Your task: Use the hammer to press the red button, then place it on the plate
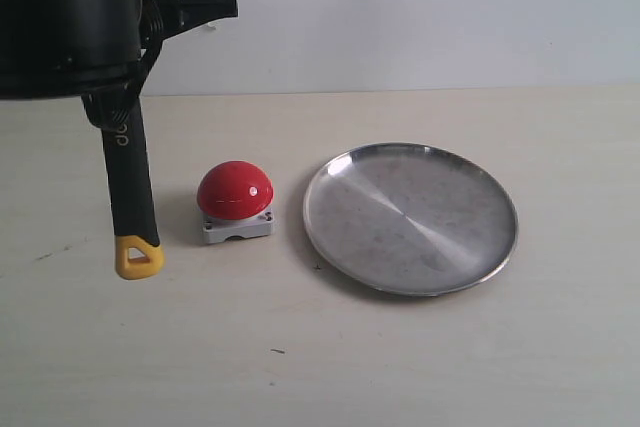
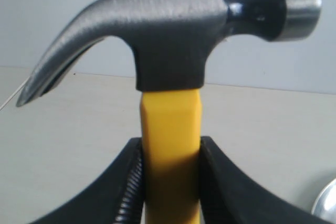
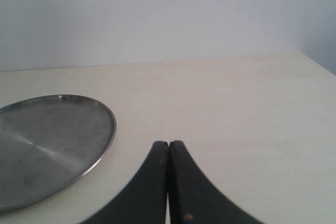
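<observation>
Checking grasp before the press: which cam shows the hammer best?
Left wrist view: the hammer head and yellow neck fill the frame, fingers clamped on the handle. Exterior view shows only the black handle and yellow tip, beside the red button. Right wrist view shows none of it, only the plate.

In the exterior view the arm (image 1: 60,17) hides the head of the hammer (image 1: 130,177); the right wrist view's edge cuts off the plate (image 3: 52,140).

Black-and-yellow hammer (image 1: 130,182) upright, yellow tip down, just left of red button (image 1: 235,189); shiny silver plate (image 1: 410,217) flat on right.
</observation>
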Action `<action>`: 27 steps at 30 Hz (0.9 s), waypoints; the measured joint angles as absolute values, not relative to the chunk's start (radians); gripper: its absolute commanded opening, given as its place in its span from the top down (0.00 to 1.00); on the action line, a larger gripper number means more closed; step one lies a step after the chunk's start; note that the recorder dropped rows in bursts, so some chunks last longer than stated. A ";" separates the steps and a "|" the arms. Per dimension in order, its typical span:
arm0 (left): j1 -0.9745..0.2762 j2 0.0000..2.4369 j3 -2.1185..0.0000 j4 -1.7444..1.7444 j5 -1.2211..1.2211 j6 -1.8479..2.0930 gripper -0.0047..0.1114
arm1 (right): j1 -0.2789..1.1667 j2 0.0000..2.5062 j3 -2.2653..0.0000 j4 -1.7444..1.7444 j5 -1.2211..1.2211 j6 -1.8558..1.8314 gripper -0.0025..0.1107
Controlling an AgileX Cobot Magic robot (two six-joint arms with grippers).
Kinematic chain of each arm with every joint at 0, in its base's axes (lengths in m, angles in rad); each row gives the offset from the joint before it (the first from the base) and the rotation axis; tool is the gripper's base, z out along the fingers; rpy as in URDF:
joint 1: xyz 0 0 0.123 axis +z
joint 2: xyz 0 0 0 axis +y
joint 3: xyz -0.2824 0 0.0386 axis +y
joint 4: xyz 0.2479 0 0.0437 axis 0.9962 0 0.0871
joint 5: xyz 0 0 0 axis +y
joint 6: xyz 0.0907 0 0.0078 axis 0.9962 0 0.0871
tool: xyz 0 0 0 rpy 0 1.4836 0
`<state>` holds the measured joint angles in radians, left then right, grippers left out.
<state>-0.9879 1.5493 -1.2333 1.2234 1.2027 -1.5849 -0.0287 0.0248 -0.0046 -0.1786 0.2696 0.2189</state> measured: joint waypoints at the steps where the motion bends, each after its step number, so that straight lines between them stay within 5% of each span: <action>1: -0.988 1.549 -1.233 1.223 1.203 -1.582 0.96 | -0.029 0.025 -0.005 -0.179 0.270 0.219 0.98; 27: -0.988 1.549 -1.233 1.249 1.204 -1.522 0.96 | -0.029 0.025 -0.005 -0.210 0.221 0.212 0.98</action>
<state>-0.9879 1.5493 -1.2333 1.2487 1.2041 -1.5220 -0.0287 0.0248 -0.0046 -0.2098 0.2209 0.2122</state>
